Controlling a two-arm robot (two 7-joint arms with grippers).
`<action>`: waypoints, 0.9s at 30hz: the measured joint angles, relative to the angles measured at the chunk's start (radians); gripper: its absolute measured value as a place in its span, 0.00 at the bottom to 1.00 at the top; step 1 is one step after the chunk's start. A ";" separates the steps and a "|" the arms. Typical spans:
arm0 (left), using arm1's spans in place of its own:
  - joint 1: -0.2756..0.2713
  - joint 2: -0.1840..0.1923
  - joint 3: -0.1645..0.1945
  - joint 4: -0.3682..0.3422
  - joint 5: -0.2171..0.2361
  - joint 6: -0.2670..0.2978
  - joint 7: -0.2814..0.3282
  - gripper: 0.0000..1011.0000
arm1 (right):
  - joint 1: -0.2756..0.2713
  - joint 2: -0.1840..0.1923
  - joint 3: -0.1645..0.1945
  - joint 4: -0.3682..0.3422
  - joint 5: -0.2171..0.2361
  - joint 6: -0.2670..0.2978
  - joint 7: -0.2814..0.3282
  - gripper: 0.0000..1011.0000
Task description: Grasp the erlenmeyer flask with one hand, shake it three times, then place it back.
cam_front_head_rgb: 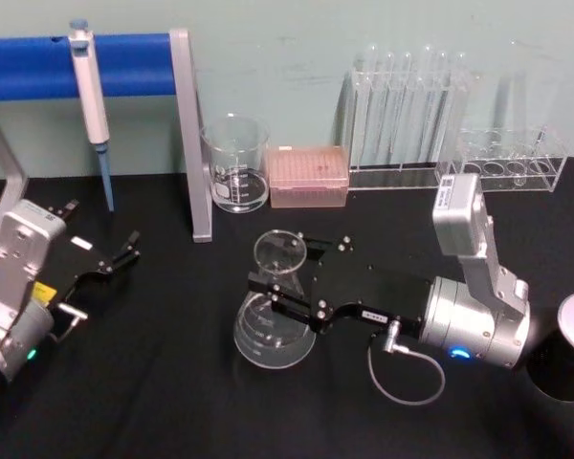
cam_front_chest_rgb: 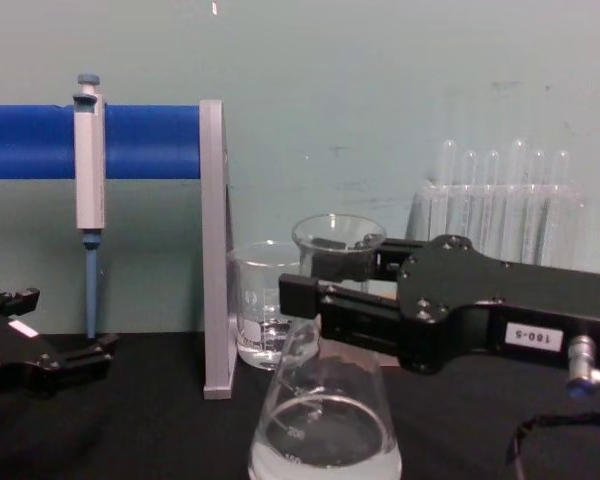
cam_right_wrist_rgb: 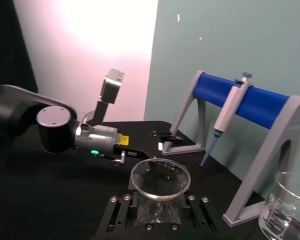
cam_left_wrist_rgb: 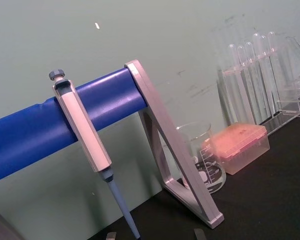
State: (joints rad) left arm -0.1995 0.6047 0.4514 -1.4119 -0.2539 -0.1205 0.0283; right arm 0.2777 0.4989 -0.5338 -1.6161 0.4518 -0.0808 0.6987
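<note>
Erlenmeyer flask [cam_front_chest_rgb: 325, 425] neck clamped in right gripper [cam_front_head_rgb: 279, 268], forearm level; left gripper [cam_front_head_rgb: 115, 260] parked at left, jaws apart.

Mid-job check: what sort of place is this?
Probably a lab bench: a pipette on a stand, a beaker and racked test tubes behind the flask, whose neck the right pincer grips. Left pincer rests open at the left.

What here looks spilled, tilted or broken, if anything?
Nothing stands out. The erlenmeyer flask is upright with its liquid inside, the right gripper at its neck; the black table around it looks dry. The left gripper rests open at the left.
</note>
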 joint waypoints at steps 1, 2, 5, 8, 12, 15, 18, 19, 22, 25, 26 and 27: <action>0.000 0.000 0.000 0.000 0.000 0.000 0.000 0.99 | 0.001 0.002 -0.002 0.000 0.001 -0.002 0.003 0.45; 0.000 0.000 0.000 0.000 0.000 0.000 0.000 0.99 | 0.003 0.006 -0.007 0.000 0.004 -0.006 0.008 0.45; 0.000 0.000 0.000 0.000 0.000 0.000 0.000 0.99 | 0.006 0.011 -0.013 0.000 0.009 -0.010 0.012 0.45; 0.000 0.000 0.000 0.000 0.000 0.000 0.000 0.99 | 0.012 0.019 -0.023 0.000 0.015 -0.014 0.019 0.45; 0.000 0.000 0.000 0.000 0.000 0.000 0.000 0.99 | 0.016 0.025 -0.029 0.001 0.021 -0.017 0.019 0.45; 0.000 0.000 0.000 0.000 0.000 0.000 0.000 0.99 | 0.018 0.027 -0.031 0.002 0.024 -0.017 0.016 0.45; 0.000 0.000 0.000 0.000 0.000 0.000 0.000 0.99 | 0.019 0.028 -0.031 0.003 0.026 -0.018 0.006 0.45; 0.000 0.000 0.000 0.000 0.000 0.000 0.000 0.99 | 0.019 0.028 -0.031 0.004 0.026 -0.018 0.004 0.45; 0.000 0.000 0.000 0.000 0.000 0.000 0.000 0.99 | 0.019 0.028 -0.028 0.006 0.027 -0.018 -0.009 0.45; 0.000 0.000 0.000 0.000 0.000 0.000 0.000 0.99 | 0.019 0.026 -0.023 0.007 0.027 -0.018 -0.022 0.45; 0.000 0.000 0.000 0.000 0.000 0.000 0.000 0.99 | 0.019 0.025 -0.019 0.008 0.027 -0.018 -0.031 0.45; 0.000 0.000 0.000 0.000 0.000 0.000 0.000 0.99 | 0.018 0.024 -0.017 0.009 0.027 -0.018 -0.036 0.45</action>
State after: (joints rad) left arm -0.1995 0.6047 0.4514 -1.4119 -0.2539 -0.1205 0.0283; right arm 0.2959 0.5226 -0.5505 -1.6070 0.4788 -0.0986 0.6631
